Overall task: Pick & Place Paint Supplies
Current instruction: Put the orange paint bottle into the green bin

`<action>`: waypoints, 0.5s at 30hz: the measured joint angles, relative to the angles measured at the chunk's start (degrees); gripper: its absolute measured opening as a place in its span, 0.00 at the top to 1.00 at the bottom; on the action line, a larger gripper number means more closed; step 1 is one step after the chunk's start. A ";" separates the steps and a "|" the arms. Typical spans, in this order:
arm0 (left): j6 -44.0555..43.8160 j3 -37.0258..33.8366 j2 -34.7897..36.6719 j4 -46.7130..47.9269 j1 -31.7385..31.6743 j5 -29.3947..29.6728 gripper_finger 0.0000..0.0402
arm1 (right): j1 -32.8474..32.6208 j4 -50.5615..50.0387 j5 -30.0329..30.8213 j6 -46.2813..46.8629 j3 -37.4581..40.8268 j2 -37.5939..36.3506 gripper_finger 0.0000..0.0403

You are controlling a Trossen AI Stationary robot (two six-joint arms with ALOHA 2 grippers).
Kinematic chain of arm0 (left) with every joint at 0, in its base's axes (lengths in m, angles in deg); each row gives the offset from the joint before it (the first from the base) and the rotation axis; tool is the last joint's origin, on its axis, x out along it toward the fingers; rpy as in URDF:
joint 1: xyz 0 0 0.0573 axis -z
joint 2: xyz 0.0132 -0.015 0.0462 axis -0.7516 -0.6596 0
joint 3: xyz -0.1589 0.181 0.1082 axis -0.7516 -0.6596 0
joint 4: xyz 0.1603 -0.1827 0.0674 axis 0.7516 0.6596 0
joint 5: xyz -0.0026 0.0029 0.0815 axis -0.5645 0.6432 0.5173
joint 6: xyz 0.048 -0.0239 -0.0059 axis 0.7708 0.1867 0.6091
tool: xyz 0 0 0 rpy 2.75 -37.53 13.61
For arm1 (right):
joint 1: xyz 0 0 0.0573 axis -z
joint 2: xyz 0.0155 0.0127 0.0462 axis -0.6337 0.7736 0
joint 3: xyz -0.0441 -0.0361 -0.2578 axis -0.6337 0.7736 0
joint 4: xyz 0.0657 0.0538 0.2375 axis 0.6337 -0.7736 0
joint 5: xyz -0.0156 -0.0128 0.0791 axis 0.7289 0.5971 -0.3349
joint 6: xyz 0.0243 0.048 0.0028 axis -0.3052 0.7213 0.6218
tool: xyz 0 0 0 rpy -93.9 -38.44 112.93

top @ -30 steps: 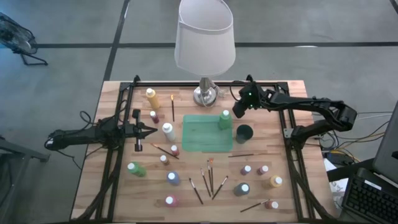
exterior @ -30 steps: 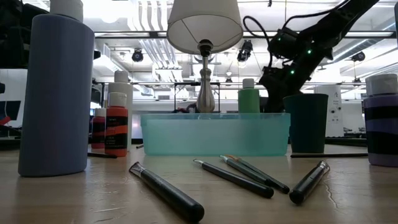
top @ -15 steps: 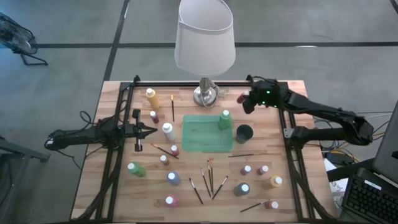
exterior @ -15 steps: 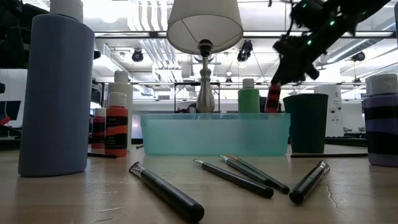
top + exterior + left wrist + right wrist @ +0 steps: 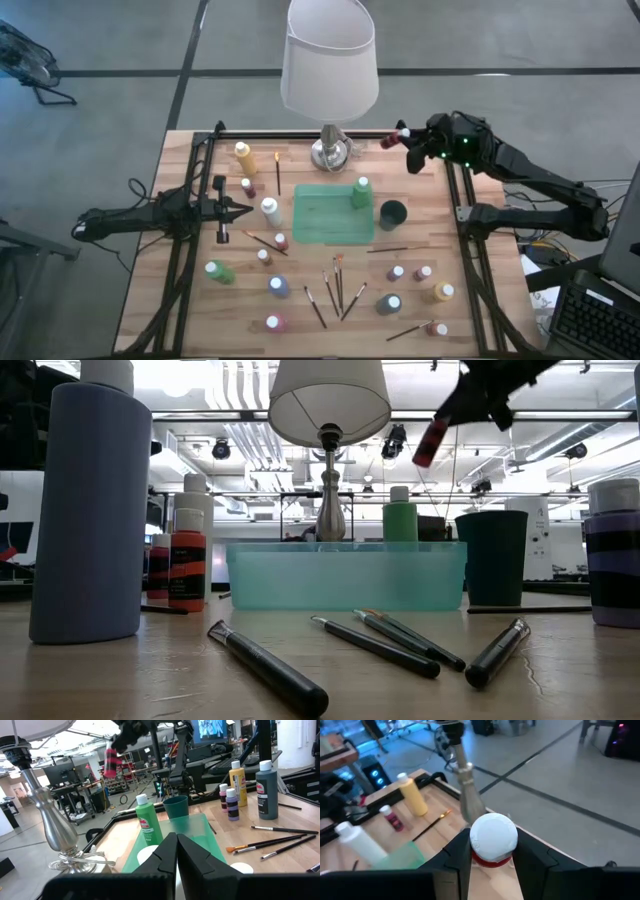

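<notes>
The right gripper (image 5: 404, 139) has lifted a red bottle (image 5: 389, 140) (pinched by its cap) clear for carrying; left gripper (image 5: 243, 209) rests closed.

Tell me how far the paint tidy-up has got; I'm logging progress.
Done: one green white-capped paint bottle stands in the translucent green tray. In hand: the right gripper, raised near the table's far right corner, is shut on a red white-capped bottle. Left: the other bottles, like the yellow one, and the thin paintbrushes lie on the wooden table. The left gripper waits shut at the left.
</notes>
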 joint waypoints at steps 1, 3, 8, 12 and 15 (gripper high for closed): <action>0.00 0.00 0.00 0.00 0.02 -0.02 0.96 | -0.74 -1.41 0.00 -0.16 -1.66 0.68 0.73; 0.00 0.00 0.00 0.00 0.01 -0.02 0.96 | -2.47 -3.53 0.02 -0.47 -4.92 2.28 0.73; 0.00 0.00 0.00 0.00 0.01 0.00 0.96 | -7.06 -6.97 -0.10 -0.87 -13.26 7.64 0.73; 0.00 0.00 0.00 0.00 0.02 0.00 0.96 | -11.44 -10.71 0.07 -1.21 -20.02 12.65 0.73; 0.00 0.00 0.01 0.00 0.02 -0.01 0.96 | -14.86 -12.85 0.05 -1.94 -24.16 16.84 0.73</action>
